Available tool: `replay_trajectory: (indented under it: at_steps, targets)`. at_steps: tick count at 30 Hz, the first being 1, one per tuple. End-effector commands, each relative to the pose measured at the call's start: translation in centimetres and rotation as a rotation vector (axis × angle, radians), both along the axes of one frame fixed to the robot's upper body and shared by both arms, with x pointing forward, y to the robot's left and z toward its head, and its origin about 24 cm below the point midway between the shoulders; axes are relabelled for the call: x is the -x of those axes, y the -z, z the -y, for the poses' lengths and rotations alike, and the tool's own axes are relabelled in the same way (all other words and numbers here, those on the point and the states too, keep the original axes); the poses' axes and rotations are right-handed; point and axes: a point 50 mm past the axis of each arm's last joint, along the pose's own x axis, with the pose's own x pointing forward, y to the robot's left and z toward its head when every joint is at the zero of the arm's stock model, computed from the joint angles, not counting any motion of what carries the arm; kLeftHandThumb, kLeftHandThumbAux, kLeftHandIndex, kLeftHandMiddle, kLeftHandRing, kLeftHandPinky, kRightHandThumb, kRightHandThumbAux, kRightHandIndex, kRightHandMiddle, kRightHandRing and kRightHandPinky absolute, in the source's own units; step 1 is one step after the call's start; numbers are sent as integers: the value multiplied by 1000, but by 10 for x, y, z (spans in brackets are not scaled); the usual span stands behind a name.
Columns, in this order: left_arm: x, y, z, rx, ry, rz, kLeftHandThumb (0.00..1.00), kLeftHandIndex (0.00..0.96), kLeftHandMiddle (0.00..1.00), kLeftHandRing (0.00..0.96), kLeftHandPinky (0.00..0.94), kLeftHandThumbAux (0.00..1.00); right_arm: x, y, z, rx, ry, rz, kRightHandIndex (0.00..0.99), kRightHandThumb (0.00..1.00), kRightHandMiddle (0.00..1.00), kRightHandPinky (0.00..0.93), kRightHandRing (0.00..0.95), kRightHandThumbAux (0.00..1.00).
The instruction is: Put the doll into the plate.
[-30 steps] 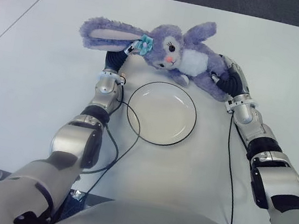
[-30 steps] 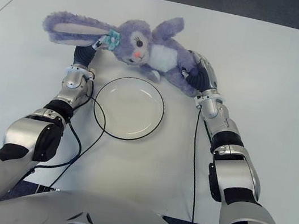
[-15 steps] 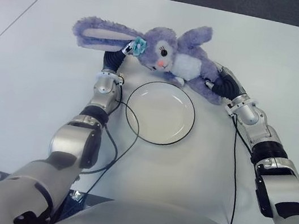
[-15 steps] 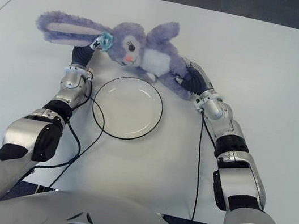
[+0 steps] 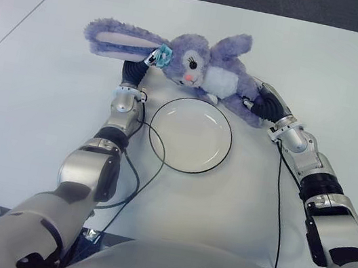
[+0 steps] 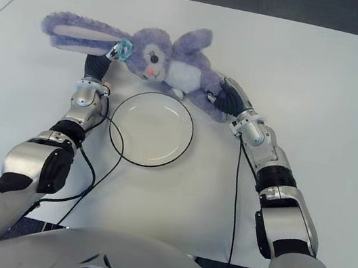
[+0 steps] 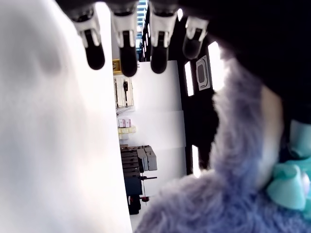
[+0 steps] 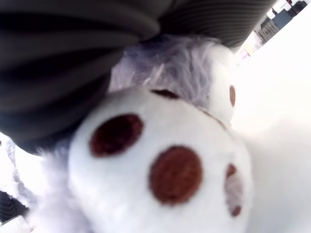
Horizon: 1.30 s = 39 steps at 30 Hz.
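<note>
Now the doll [image 5: 197, 65], a purple plush rabbit, lies across the far side of the plate [image 5: 190, 135], head toward the robot's left, legs toward its right. Over the last second it has slid leftward and slightly nearer the plate's far rim; only a paw reaches that rim in the eye views, though whether it touches or hangs above I cannot tell.

Right hand [image 5: 261, 104]: at the doll's lower body and legs. The right wrist view is filled by a white foot pad with brown spots [image 8: 160, 170] pressed close under the dark palm, so I judge this hand closed on the doll's leg. Its arm has swung inward since a second ago, the elbow more bent.

Left hand [image 5: 137, 70]: under the long ear [image 5: 116, 37], near the teal bow [image 5: 163, 53]. In the left wrist view four fingertips [image 7: 127, 58] stand straight and apart, with fur lying beside them, not between. Reads as open, supporting from below, not gripping.

White table [image 5: 46, 105]; black cables trail from both forearms past the plate.

Meaning for the task: transport is under way, the doll is at the plate's edge, not in it. Remaining, by my judgement: bring it back toward the robot over the plate's middle, lower, release. The floppy ear may drape outside the rim.
</note>
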Motion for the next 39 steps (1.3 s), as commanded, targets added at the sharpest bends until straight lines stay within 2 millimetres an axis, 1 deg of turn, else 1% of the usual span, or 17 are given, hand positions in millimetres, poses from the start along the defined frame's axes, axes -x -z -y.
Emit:
replay_trajectory:
  at_steps: [1,3,7,10,12,14,15,17,19,22,24,34,39]
  targets:
    - [98,122,-3,43,-40,-534,0,53,132,135,139,495,31,48,22,134,52,-254,440,708,813,856,818,715]
    - [98,122,-3,44,-41,-533,0,53,132,135,140,498,26,42,25,129,80,-234,441,708,834,862,835,716]
    - [98,121,-2,43,-43,-533,0,56,132,135,143,504,21,37,30,126,121,-206,440,707,860,870,858,718]
    - [98,122,-2,40,-48,-537,0,60,135,139,148,512,18,36,41,112,176,-198,440,705,870,864,865,719]
    - [98,122,-1,39,-51,-539,0,63,137,141,152,516,15,31,46,96,197,-187,440,705,873,861,867,720]
    - [97,122,-1,39,-52,-540,0,66,141,146,156,521,8,17,49,59,213,-145,440,705,875,859,868,720]
    - [97,122,-1,39,-52,-541,0,66,142,147,157,522,3,6,49,34,220,-110,440,705,875,859,868,720]
    - [97,122,-1,40,-52,-541,0,66,146,151,157,526,-4,-11,49,1,228,-58,440,704,876,859,869,720]
    - [97,122,-1,41,-52,-542,0,66,147,152,157,527,-7,-19,49,-14,232,-32,440,704,876,860,869,720]
    - [96,121,0,41,-52,-543,0,64,148,152,152,530,-12,-41,45,-38,231,45,440,704,877,862,870,720]
    - [96,122,-1,43,-57,-547,0,63,148,151,150,532,-10,-53,40,-73,229,120,440,703,879,864,871,721]
    - [96,122,-1,43,-66,-558,0,69,156,158,160,557,0,-70,27,-139,207,321,439,701,887,871,873,722]
    - [94,121,0,37,-60,-550,0,75,156,159,162,564,3,-86,17,-182,184,441,438,701,893,876,880,723]
